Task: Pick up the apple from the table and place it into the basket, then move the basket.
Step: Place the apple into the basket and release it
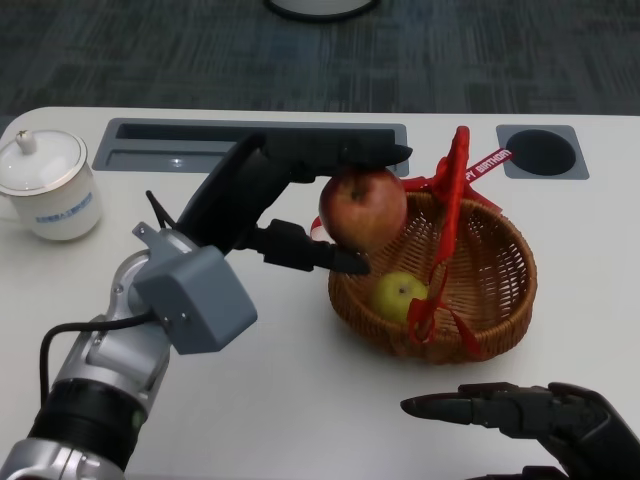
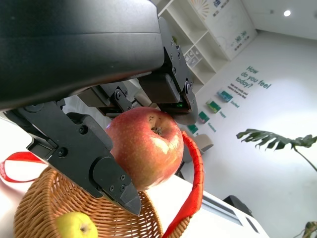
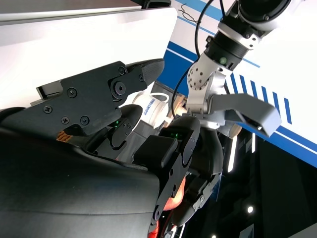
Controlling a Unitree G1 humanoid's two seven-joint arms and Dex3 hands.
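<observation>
Head view looks down on table (image 1: 300, 400); left wrist close-up shares basket (image 1: 500, 290) (image 2: 44, 203).

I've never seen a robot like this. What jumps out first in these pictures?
The red apple, gripped in the robot's black left hand, is held in the air over the left rim of the wicker basket. A yellow-green apple already lies in the basket, and a white lidded cup stands at the table's far left.

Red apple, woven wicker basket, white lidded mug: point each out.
red apple (image 1: 362, 208), head view, on its front skin.
woven wicker basket (image 1: 500, 262), head view, on its inner wall.
white lidded mug (image 1: 60, 205), head view, on its side.
</observation>
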